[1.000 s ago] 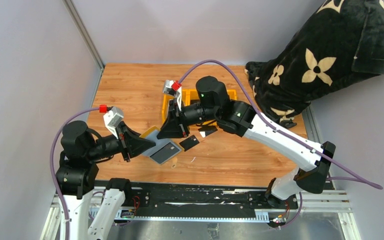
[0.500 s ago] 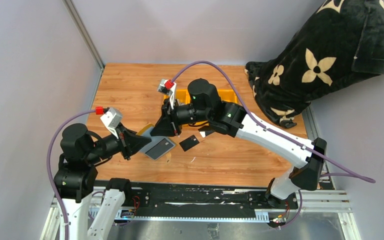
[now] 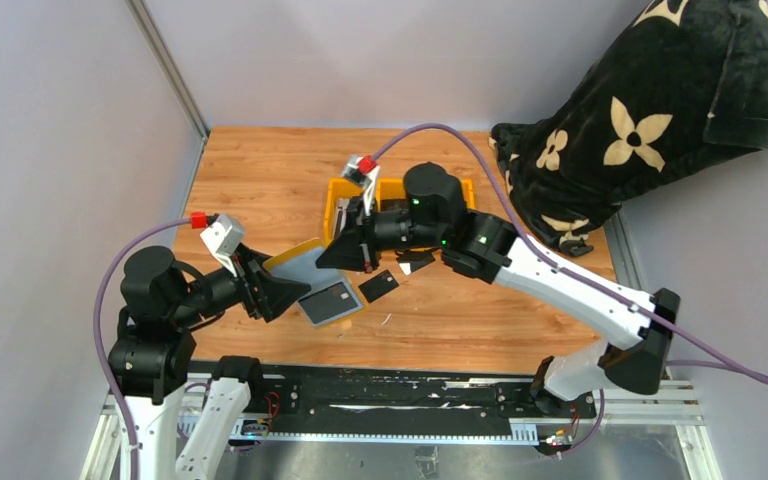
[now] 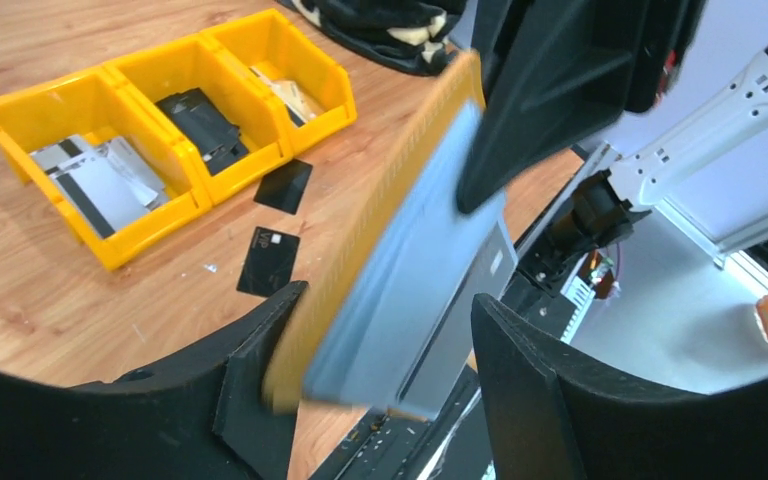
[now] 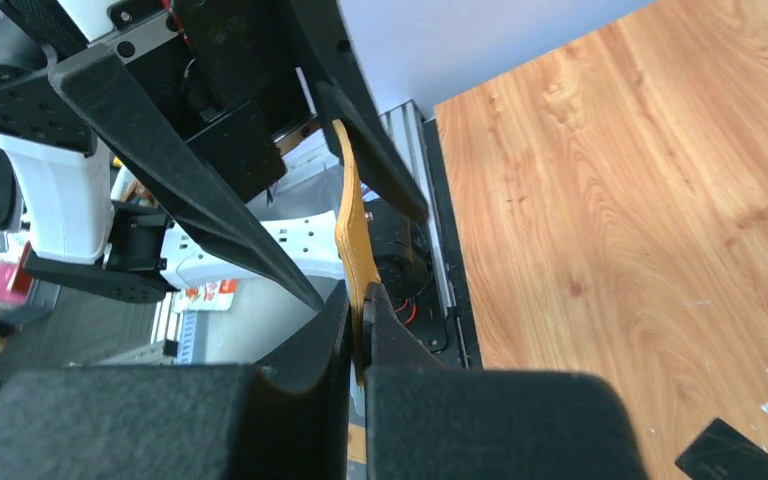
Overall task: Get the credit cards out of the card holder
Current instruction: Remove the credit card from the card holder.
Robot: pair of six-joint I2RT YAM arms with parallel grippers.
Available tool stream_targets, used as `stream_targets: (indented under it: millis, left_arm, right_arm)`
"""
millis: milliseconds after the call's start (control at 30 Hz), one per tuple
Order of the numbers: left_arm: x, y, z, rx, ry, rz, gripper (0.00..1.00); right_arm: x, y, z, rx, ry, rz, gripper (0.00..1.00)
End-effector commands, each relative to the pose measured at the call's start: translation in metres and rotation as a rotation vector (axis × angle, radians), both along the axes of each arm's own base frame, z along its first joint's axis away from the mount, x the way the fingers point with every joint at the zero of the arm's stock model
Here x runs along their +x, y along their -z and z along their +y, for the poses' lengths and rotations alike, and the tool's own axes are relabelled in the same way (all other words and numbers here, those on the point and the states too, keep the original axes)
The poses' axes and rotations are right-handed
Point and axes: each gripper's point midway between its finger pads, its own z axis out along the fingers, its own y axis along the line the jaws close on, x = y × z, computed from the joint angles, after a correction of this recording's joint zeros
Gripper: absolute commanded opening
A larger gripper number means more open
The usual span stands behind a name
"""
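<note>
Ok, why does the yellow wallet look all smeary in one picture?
Left wrist view: the wallet is very close to the camera and looks smeared, maybe from moving too, while the yellow bins behind it look crisp. Right wrist view: its thin edge and the wooden table are sharp. Top view: even light, nothing blurred, no glare.

Looking like a robotics lab test cell, not a home. Sitting boxed in by plain grey partition walls (image 3: 60, 150), with a small wooden tabletop (image 3: 260, 170) meeting a black mounting rail (image 3: 410, 398) and aluminium framing (image 3: 660, 408). Carrying two bolted-down robot arms (image 3: 570, 285), trailing purple cables (image 3: 430, 127), keeping yellow sorting bins (image 4: 155, 232) along the back.
</note>
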Motion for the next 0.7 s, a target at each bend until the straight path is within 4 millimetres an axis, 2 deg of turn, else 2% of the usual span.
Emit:
stream_targets:
  millis: [0,133,200,267,400,567,667]
  left_arm:
    - [-0.013,-0.011,-0.006,-0.023,0.058,-0.059,0.64]
    - [-0.006,-0.020,0.002,-0.019,-0.020,-0.144,0.54]
    - [-0.008,-0.024,-0.002,-0.053,-0.002,-0.151,0.53]
    - [-0.015,-0.025,-0.010,-0.116,0.048,-0.106,0.59]
    - [-0.023,-0.024,-0.020,-0.229,0.114,0.005,0.80]
    - [-0.029,-0.029,-0.026,-0.311,0.155,0.080,0.82]
    - [-0.030,-0.027,-0.027,-0.334,0.161,0.109,0.81]
  right_arm:
    - [0.018,-0.037,-0.026,0.149,0.137,0.039,0.00]
    - [0.027,-0.033,-0.036,0.161,0.238,0.091,0.00]
    - [0.028,-0.036,-0.038,0.210,0.266,0.117,0.00]
    - [0.026,-0.040,-0.040,0.273,0.266,0.155,0.00]
    - [0.012,-0.064,-0.043,0.403,0.194,0.182,0.00]
    - [0.003,-0.090,-0.055,0.536,0.163,0.197,0.00]
    - [0.001,-0.097,-0.059,0.588,0.158,0.208,0.00]
